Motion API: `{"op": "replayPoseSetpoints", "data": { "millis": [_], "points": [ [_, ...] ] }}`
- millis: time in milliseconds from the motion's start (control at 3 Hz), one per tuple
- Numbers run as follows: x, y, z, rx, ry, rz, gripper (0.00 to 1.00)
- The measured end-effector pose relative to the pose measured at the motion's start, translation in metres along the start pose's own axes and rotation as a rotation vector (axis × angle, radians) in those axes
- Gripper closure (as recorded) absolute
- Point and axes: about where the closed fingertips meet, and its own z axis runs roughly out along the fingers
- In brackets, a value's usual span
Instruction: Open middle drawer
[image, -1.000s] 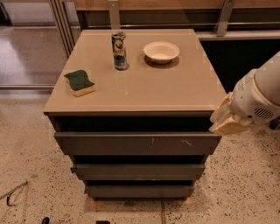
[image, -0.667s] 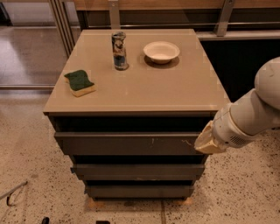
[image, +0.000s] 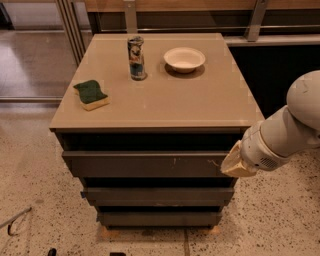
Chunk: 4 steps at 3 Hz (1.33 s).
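The middle drawer (image: 157, 196) is a flat, handleless dark grey-brown front, second of three stacked fronts on the cabinet. It sits flush and closed. Above it is the widest front (image: 145, 164), which has white scratch marks. Below it is the shortest front (image: 159, 218). My gripper (image: 236, 164), a tan tip on the white arm, is at the right end of the widest front, above and to the right of the middle drawer.
On the beige cabinet top (image: 200, 102) lie a green sponge (image: 91, 94), a can (image: 136, 58) and a white bowl (image: 184, 59). Speckled floor surrounds the cabinet. A dark counter (image: 272, 70) stands behind on the right.
My arm has swung left and down, from beside the cabinet's right edge to the right end of the top drawer front. The drawers have not moved.
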Motion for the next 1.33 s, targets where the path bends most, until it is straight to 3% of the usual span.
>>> {"op": "replayPoseSetpoints", "data": {
  "millis": [333, 667, 1000, 1333],
  "points": [
    [0.01, 0.001, 0.015, 0.018, 0.008, -0.002, 1.0],
    [0.054, 0.016, 0.073, 0.039, 0.028, 0.007, 1.0],
    [0.102, 0.022, 0.131, 0.065, 0.0, 0.047, 1.0],
    [0.109, 0.012, 0.168, 0.083, -0.046, 0.081, 1.0]
  ]
}}
